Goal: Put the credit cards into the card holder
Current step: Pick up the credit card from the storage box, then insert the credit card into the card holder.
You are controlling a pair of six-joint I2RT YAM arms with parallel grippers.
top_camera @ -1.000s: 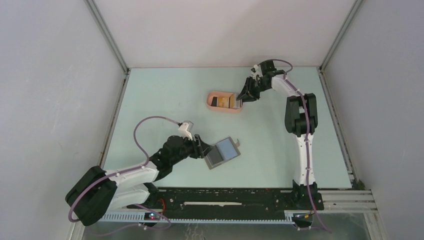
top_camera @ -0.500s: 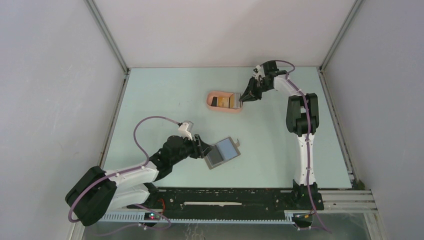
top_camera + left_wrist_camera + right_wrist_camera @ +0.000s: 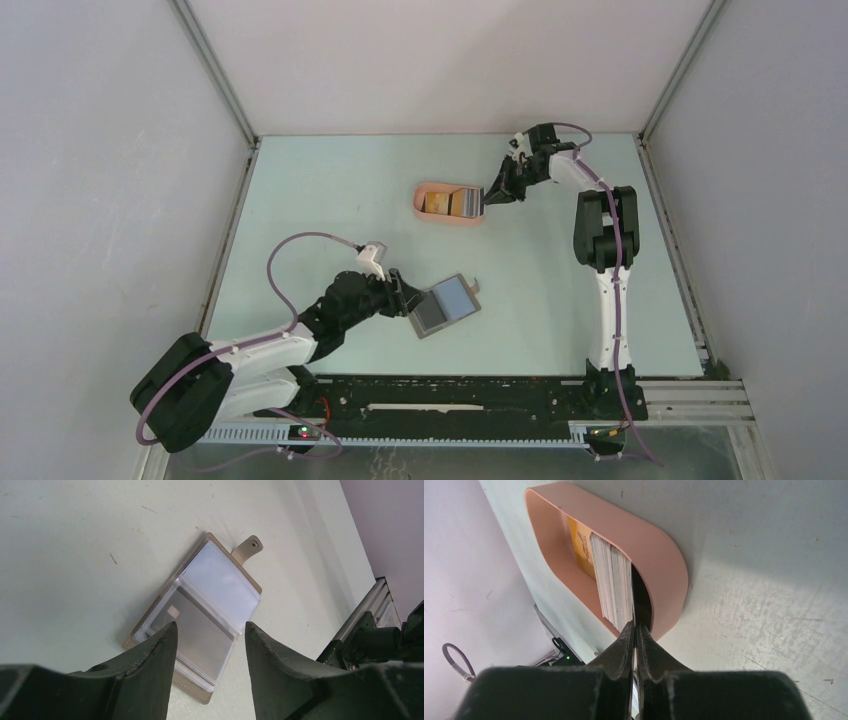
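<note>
My right jaws (image 3: 634, 632) are at the right-hand end of the salmon-pink tray (image 3: 666, 565). They are pinched all but together on a thin pale sliver that I take to be the end card (image 3: 634, 665) of the stack. I judge that a grip on one card, though only its edge shows. The other credit cards (image 3: 611, 580) stand on edge inside the tray, packed face to face along its long axis, with an orange-yellow card (image 3: 581, 545) beyond them toward the tray's other end. The pinched card should therefore come out by rising along its own face, not by sliding sideways.

The card holder (image 3: 200, 615) lies open on the table (image 3: 330, 200), well apart from the tray, on the side toward my bases and much nearer my left arm. Its long axis runs slanted to the tray's. Its clear sleeves (image 3: 222, 582) face up, and I cannot tell whether any holds a card. My left jaws (image 3: 210, 627) stand apart over the holder's edge farthest from the tray, clamped on nothing. Whether they press on it I cannot tell.
</note>
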